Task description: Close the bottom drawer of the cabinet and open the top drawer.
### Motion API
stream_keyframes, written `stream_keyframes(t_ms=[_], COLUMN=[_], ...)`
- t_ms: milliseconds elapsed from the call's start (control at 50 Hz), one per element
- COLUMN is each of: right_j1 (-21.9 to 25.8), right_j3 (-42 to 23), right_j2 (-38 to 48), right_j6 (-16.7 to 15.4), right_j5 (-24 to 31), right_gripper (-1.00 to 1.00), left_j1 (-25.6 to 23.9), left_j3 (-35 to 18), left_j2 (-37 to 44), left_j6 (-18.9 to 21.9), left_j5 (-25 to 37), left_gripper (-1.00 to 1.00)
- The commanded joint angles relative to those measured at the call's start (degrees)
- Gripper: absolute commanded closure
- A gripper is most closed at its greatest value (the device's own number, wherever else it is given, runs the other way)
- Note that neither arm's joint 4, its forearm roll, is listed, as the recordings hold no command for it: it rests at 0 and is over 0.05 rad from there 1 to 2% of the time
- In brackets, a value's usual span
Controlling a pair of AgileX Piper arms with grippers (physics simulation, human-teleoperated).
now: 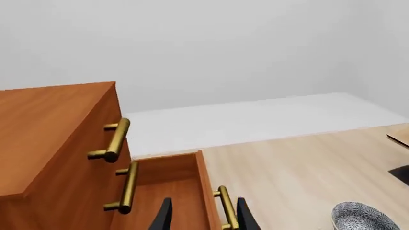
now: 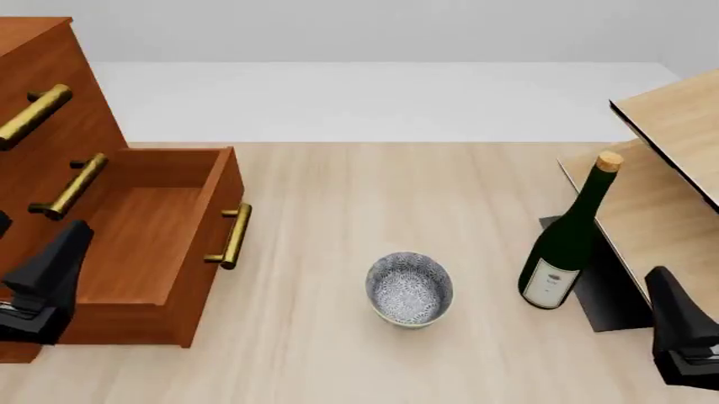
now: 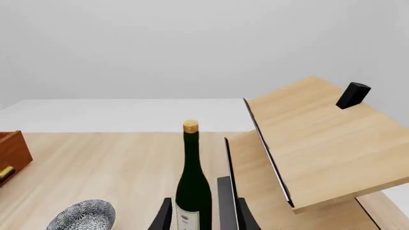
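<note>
The reddish-brown cabinet stands at the table's left. Its bottom drawer is pulled far out, brass handle facing the table's middle and the inside bare. The top drawer is pushed in, as the left wrist view also shows for the top drawer, with the bottom drawer open below it. My left gripper hovers over the near left part of the open drawer. It is open and holds nothing. My right gripper is open at the near right.
A patterned bowl sits mid-table. A green wine bottle stands upright right of it, beside a pale light-wood shelf unit on a dark base. The middle drawer's handle sits between the other two.
</note>
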Motion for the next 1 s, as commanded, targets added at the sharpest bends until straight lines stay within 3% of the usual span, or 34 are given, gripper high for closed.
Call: stream_keyframes(t_ms=[20,100,120,200,300,360,380,400,420,440,480,540,600,720,900,1000], right_j1=[0.1,0.0,0.1,0.1,0.0,-0.1,-0.1,-0.1,-0.1,0.0,-0.1,-0.1,-0.1,-0.2,0.0,-0.3], right_j3=[0.0,0.0,0.0,0.0,0.0,0.0,0.0,0.0,0.0,0.0,0.0,0.0,0.0,0.0,0.0,0.0], right_j2=[0.2,0.4,0.5,0.6,0.7,0.7,0.7,0.7,0.7,0.5,0.5,0.5,0.4,0.0,-0.1,-0.1], right_j6=[0.2,0.3,0.3,0.4,0.5,0.4,0.3,0.4,0.5,0.5,0.5,0.7,0.8,0.9,1.0,1.0], right_j5=[-0.2,-0.3,-0.4,-0.5,-0.6,-0.6,-0.6,-0.6,-0.6,-0.4,-0.4,-0.3,-0.2,0.0,0.2,0.2], right_gripper=[-1.00,-1.00,-1.00,-1.00,-1.00,-1.00,-1.00,-1.00,-1.00,-1.00,-1.00,-1.00,-1.00,-1.00,-1.00,-1.00], left_j1=[-6.8,-9.9,-9.3,-10.9,-13.0,-14.2,-14.0,-13.6,-14.9,-14.7,-14.7,-16.1,-15.4,-14.2,-13.8,-13.8], left_j3=[-6.5,-10.1,-10.2,-12.3,-15.4,-16.2,-15.7,-16.1,-17.8,-17.6,-18.8,-20.8,-22.2,-24.2,-24.7,-22.9], left_j2=[11.9,23.0,24.1,25.6,30.5,34.9,35.6,36.1,37.6,38.6,39.8,44.1,45.4,46.6,50.1,52.3], left_j6=[4.8,6.3,9.0,12.5,13.9,17.7,20.9,21.3,18.5,22.5,22.0,24.4,25.2,30.6,34.4,39.0], left_j5=[-2.9,-3.7,-4.3,-3.3,-1.5,-1.4,-2.1,-1.9,0.0,-0.4,0.9,4.2,6.4,10.6,12.1,11.0], left_gripper=[-1.00,-1.00,-1.00,-1.00,-1.00,-1.00,-1.00,-1.00,-1.00,-1.00,-1.00,-1.00,-1.00,-1.00,-1.00,-1.00])
